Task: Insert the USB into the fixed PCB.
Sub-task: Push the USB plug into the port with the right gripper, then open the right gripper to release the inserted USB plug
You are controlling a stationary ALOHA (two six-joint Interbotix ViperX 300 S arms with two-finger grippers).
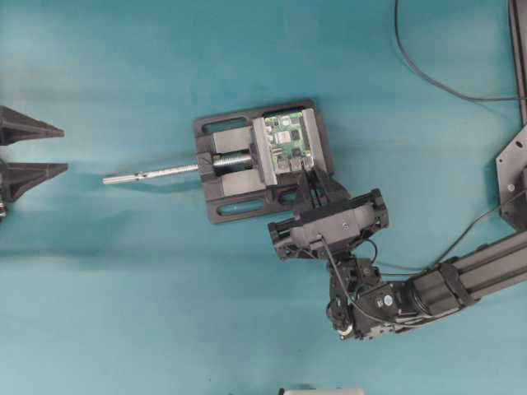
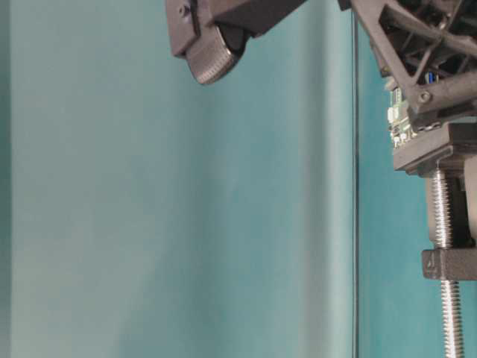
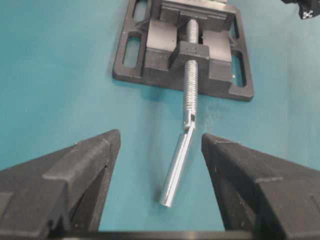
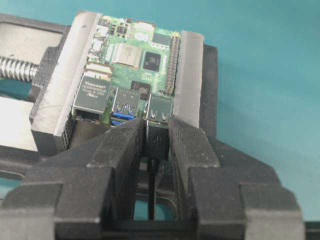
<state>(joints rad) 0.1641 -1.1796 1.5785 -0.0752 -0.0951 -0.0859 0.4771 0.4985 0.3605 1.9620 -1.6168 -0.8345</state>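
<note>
Right gripper (image 4: 157, 137) angled down, clamping USB (image 4: 157, 141) at fixed PCB (image 4: 135, 55), left gripper (image 3: 160, 150) level, jaws wide.

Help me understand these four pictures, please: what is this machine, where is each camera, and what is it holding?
This is a two-armed robot working on a teal table. One picture looks straight down from above, one looks along the table from the side, and the other two come from cameras mounted on each wrist.

On the table sits a black vise with a silver screw rod. It clamps a small green circuit board.

The right gripper is shut on a dark USB plug, whose thin black cable runs back between the fingers. The plug sits right at one of the board's metal sockets; I cannot tell how far in it is.

The left gripper is open, holds nothing, and points at the rod from a distance.
</note>
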